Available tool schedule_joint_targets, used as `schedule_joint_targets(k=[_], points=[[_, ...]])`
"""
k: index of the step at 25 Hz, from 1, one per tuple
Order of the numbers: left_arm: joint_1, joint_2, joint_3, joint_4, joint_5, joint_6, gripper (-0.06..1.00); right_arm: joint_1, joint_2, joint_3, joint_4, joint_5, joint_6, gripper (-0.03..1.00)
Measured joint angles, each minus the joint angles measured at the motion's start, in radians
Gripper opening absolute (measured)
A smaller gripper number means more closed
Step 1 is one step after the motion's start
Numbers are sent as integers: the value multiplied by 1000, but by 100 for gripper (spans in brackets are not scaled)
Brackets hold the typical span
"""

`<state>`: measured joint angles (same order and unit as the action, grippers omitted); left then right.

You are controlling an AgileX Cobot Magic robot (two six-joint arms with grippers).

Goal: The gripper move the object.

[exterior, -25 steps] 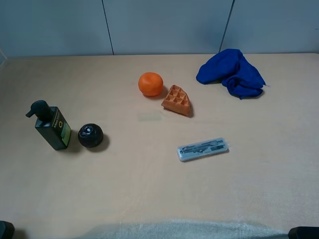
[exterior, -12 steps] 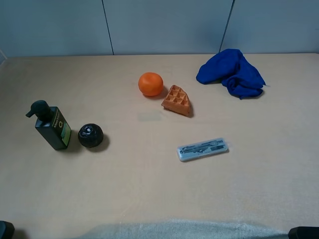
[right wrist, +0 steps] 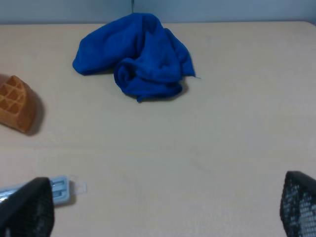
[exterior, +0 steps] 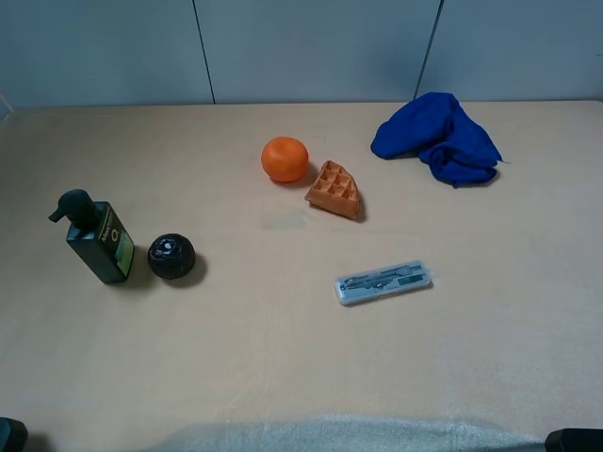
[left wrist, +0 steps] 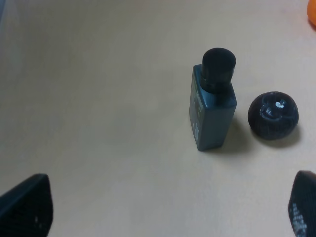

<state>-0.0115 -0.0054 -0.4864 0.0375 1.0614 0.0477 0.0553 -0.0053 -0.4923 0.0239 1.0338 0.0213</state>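
The object, a small black ball (exterior: 171,256) with a pale spot on top, sits on the tan table (exterior: 283,348) at the left, just right of a dark green pump bottle (exterior: 97,238). In the left wrist view the ball (left wrist: 273,115) lies beside the bottle (left wrist: 212,105), well ahead of my left gripper (left wrist: 163,210), whose fingers (left wrist: 25,205) stand wide apart and empty. My right gripper (right wrist: 162,207) is also open and empty, its fingers (right wrist: 298,203) at the frame edges, far from the ball.
An orange (exterior: 285,158) and a waffle wedge (exterior: 334,190) lie at the middle back. A blue cloth (exterior: 438,137) is crumpled at the back right. A clear flat case (exterior: 383,282) lies right of centre. The arms show only as dark corners (exterior: 9,435).
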Motion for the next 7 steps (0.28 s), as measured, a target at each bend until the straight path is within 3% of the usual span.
schedule_joint_targets(k=[7], points=[[0,0,0,0,0,1,97,0,0,0,0,0,0,69]])
